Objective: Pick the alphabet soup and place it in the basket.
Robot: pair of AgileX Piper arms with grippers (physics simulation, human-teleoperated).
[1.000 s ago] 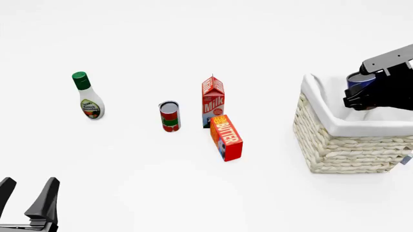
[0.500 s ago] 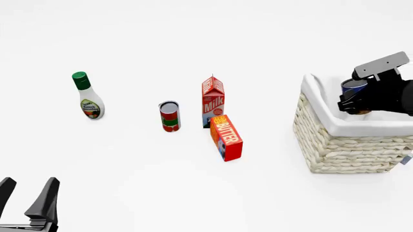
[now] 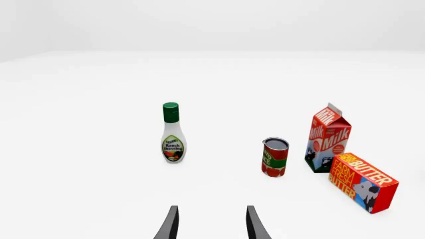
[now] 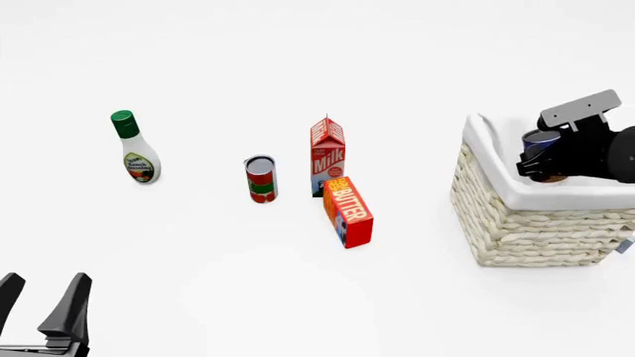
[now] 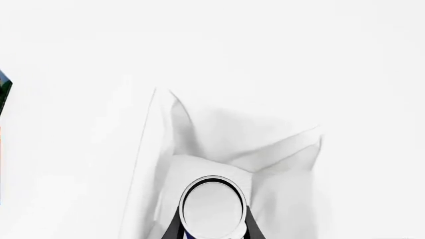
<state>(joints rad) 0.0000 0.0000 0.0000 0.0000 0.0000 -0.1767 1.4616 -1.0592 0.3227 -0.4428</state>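
On the plain white table [image 4: 297, 297], the right gripper [image 4: 543, 165] grasps the alphabet soup [image 4: 539, 139] inside the basket [image 4: 516, 223] at three o'clock; the left gripper [image 4: 44, 309], at seven o'clock, is released.

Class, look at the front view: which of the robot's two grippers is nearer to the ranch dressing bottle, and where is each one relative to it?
The left. The left gripper sits open at the table's near edge, in front of the ranch dressing bottle. The right gripper is far across, over the basket, holding the soup can.
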